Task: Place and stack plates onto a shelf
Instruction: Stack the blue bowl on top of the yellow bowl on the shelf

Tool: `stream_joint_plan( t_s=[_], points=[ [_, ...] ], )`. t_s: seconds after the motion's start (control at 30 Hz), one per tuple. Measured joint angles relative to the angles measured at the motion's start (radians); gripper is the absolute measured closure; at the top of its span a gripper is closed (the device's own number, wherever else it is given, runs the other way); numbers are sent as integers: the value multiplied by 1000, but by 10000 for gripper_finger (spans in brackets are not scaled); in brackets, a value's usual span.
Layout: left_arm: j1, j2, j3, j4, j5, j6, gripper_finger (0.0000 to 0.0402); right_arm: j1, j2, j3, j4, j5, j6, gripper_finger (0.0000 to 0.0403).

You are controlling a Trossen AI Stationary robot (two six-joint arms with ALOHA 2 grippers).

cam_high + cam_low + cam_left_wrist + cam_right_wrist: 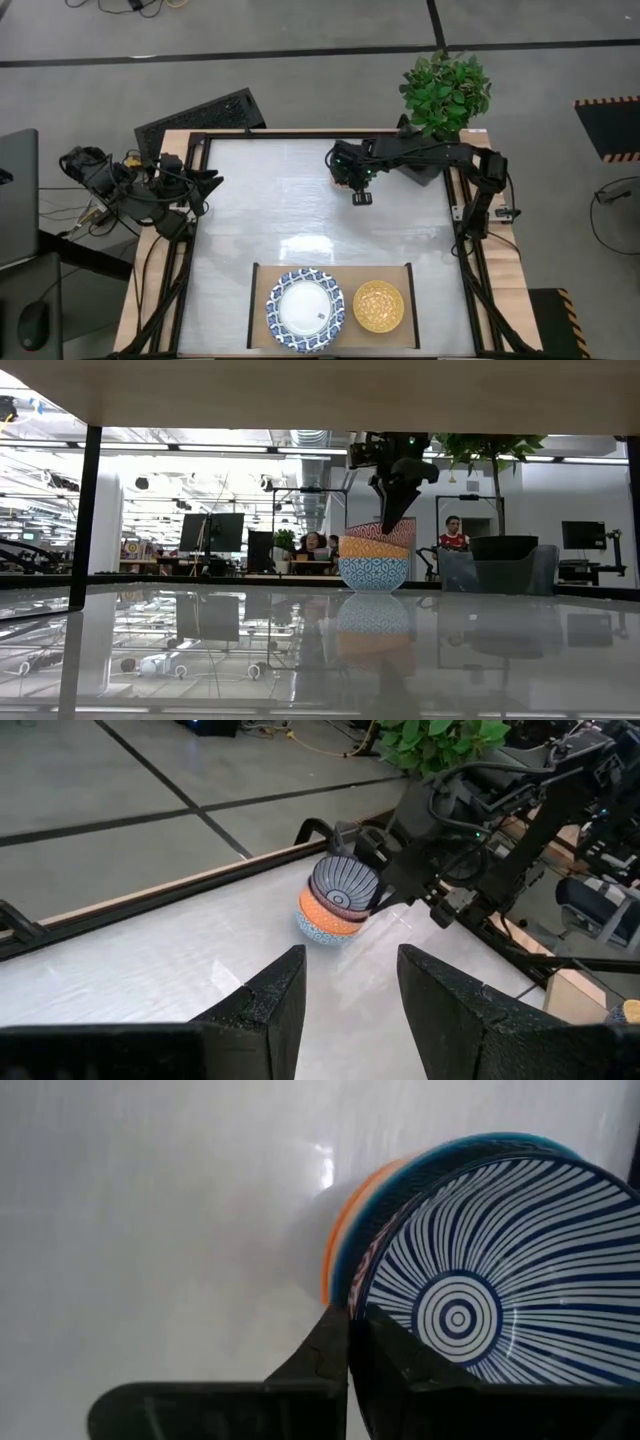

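Nearest, bottom centre of the high view: shelf (350,275) carrying one plate (305,310) on its left half, yellow bowl (379,306) just beside it. Further up, left edge: left hand (350,965) parked, fingers spread, holding nothing. Farthest, upper centre: right hand (349,1342) clamped on the rim of a tilted striped bowl (345,885), top of a three-bowl stack (322,920) on the table (200,960). Shelf straight down-frame from that hand. Probably the right arm's carry, with the left well off.
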Motion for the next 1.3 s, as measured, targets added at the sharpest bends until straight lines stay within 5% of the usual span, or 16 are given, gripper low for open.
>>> stream_joint_plan(
  t_s=[0.3,0.57,0.9,1.3],
  points=[
    [0,0,0,0,0,-1,258,48,-13,72,-69,50,53,370],
    [0,0,0,-1,0,-2,258,167,-13,376,-283,52,102,370],
    [0,0,0,-1,1,-32,258,588,-15,790,-589,45,423,370],
    [0,0,0,-1,10,-55,258,1077,40,816,-616,344,884,370]
  ],
)
